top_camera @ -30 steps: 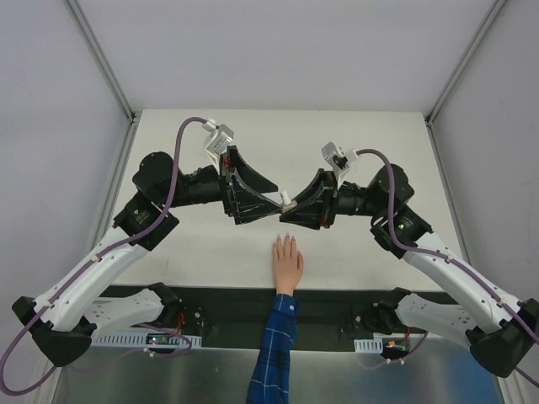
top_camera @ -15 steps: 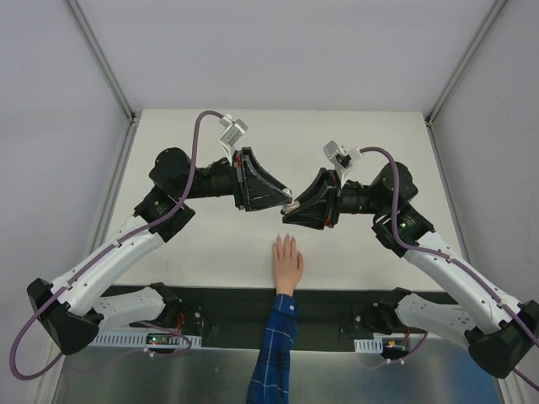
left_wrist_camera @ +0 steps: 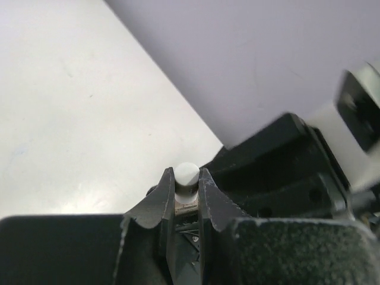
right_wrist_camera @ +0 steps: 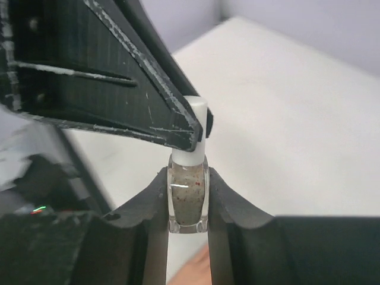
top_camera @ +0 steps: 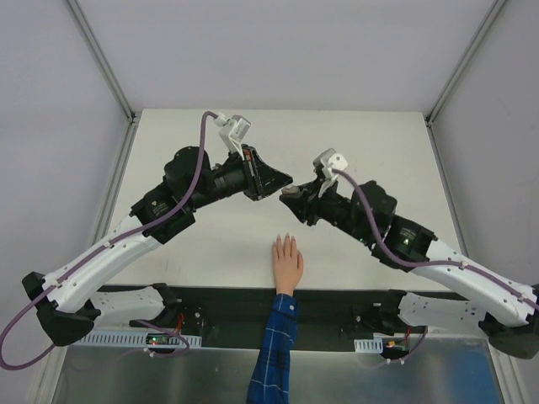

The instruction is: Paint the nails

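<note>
Reaching in from 8 o'clock, the left end effector (left_wrist_camera: 187, 181) sits just left of the centre of the white tabletop (top_camera: 379, 143). Its jaws are pinched tight on a small white cylindrical cap (left_wrist_camera: 186, 173). The cap's round top pokes out between the black fingertips in the left wrist view.

The cap sits on the neck of a small clear glass polish bottle (right_wrist_camera: 187, 205) with greyish-white contents.

At 6 o'clock from the bottle, and apart from it, a flesh-coloured mannequin hand (top_camera: 288, 265) lies palm down. Its fingers point to 12 o'clock, and its blue plaid sleeve (top_camera: 274, 353) runs off the 6 o'clock edge. The nails (top_camera: 285, 239) are tiny and pale, on the fingertips nearest the bottle, with nothing touching them.

The right end effector (right_wrist_camera: 187, 175) comes in from 4 o'clock. It is clamped on the bottle's glass body, one finger on each side.
</note>
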`<state>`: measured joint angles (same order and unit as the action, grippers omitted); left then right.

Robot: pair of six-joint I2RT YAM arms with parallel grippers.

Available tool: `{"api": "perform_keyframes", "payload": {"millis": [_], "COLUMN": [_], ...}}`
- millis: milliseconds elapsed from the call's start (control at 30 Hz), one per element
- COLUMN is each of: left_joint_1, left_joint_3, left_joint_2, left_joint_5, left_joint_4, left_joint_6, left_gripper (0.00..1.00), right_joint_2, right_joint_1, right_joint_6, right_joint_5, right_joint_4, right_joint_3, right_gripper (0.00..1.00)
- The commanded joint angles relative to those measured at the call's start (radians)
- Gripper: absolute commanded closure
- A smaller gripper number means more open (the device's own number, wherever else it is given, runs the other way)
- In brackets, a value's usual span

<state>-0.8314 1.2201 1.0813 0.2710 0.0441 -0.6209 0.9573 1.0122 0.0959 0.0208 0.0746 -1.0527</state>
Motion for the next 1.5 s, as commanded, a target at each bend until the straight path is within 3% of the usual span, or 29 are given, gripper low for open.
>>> {"api": "perform_keyframes", "payload": {"millis": [0,267,300,367,400,533,633,733,867,967,1067,1200,1367,1467], "left_joint_1": [-0.098,-0.11,-0.112,-0.112,-0.11,-0.112,-0.11,-0.109,-0.081,-0.034,0.027,0.044,0.044,0.043], "left_joint_3": [0.137,0.202,0.202,0.203,0.203,0.179,0.113,0.05,-0.022,-0.108,-0.165,-0.172,-0.174,-0.171], "left_joint_2": [0.081,0.129,0.126,0.118,0.108,0.062,-0.015,-0.083,-0.142,-0.167,-0.152,-0.107,-0.066,-0.057], "left_joint_5": [-0.463,-0.411,-0.403,-0.383,-0.35,-0.296,-0.283,-0.244,-0.095,0.057,0.227,0.335,0.419,0.447], "left_joint_4": [0.195,0.223,0.223,0.223,0.221,0.203,0.13,0.051,-0.045,-0.22,-0.366,-0.455,-0.561,-0.578], "left_joint_6": [-0.014,-0.066,-0.066,-0.06,-0.054,-0.008,0.013,0.049,0.072,0.027,-0.055,-0.109,-0.143,-0.148], "left_gripper": [1.0,1.0,0.96,0.79,0.6,0.3,0.13,0.06,0.06,0.07,0.06,0.06,0.09,0.19], "right_joint_2": [0.038,-0.009,-0.015,-0.032,-0.037,-0.06,-0.089,-0.104,-0.117,-0.134,-0.141,-0.123,-0.097,-0.091], "right_joint_1": [0.242,0.243,0.243,0.223,0.217,0.203,0.192,0.172,0.057,-0.059,-0.17,-0.233,-0.25,-0.262], "right_joint_6": [0.312,0.306,0.301,0.283,0.275,0.24,0.222,0.212,0.154,0.068,-0.037,-0.137,-0.179,-0.177], "right_joint_5": [0.792,0.553,0.529,0.435,0.4,0.334,0.266,0.165,-0.078,-0.283,-0.494,-0.723,-0.772,-0.78], "right_joint_4": [-0.065,-0.102,-0.102,-0.092,-0.084,-0.023,0.028,0.088,0.152,0.143,0.078,-0.034,-0.07,-0.111], "right_joint_3": [-0.044,-0.003,0.002,0.011,0.011,0.002,-0.015,-0.038,-0.07,-0.069,-0.05,-0.03,-0.01,0.008], "right_gripper": [1.0,1.0,1.0,1.0,1.0,1.0,1.0,1.0,1.0,0.99,1.0,1.0,1.0,1.0]}}
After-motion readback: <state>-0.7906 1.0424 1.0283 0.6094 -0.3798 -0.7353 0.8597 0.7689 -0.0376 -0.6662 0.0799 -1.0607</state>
